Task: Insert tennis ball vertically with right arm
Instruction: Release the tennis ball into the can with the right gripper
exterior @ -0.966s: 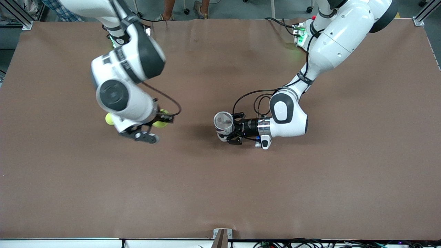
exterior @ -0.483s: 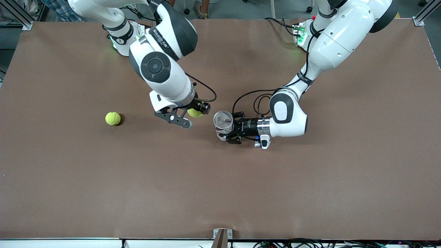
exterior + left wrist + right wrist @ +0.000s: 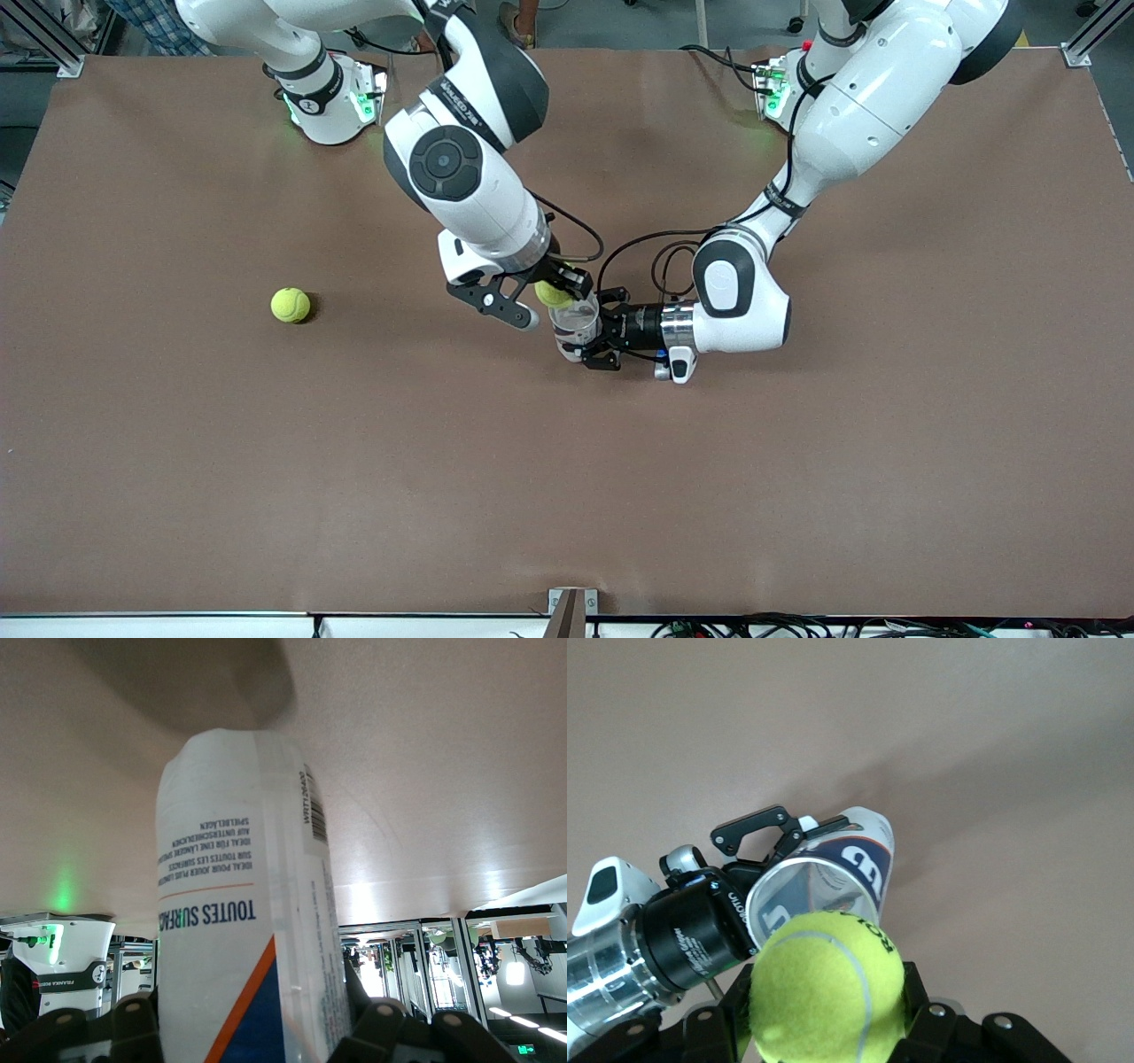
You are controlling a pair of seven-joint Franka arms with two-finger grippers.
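My right gripper [image 3: 556,289] is shut on a yellow-green tennis ball [image 3: 551,293], which hangs just over the open mouth of a clear ball can [image 3: 576,322]. In the right wrist view the tennis ball [image 3: 828,988] sits between the black fingers [image 3: 921,1010], with the can's mouth [image 3: 819,895] right below it. The can is held upright in the air over mid-table. My left gripper [image 3: 595,337] is shut on its side, reaching in level from the left arm's end. The left wrist view shows the can's white, blue and orange label [image 3: 239,930] filling the gap between the fingers [image 3: 381,1028].
A second tennis ball [image 3: 290,305] lies loose on the brown table [image 3: 797,461], toward the right arm's end. The right arm's base [image 3: 328,102] and the left arm's base [image 3: 775,89] stand along the table edge farthest from the front camera.
The right arm has swung with its tennis ball from the right arm's end of the table to over the can's mouth, uncovering the loose ball. The left arm and can have not moved.
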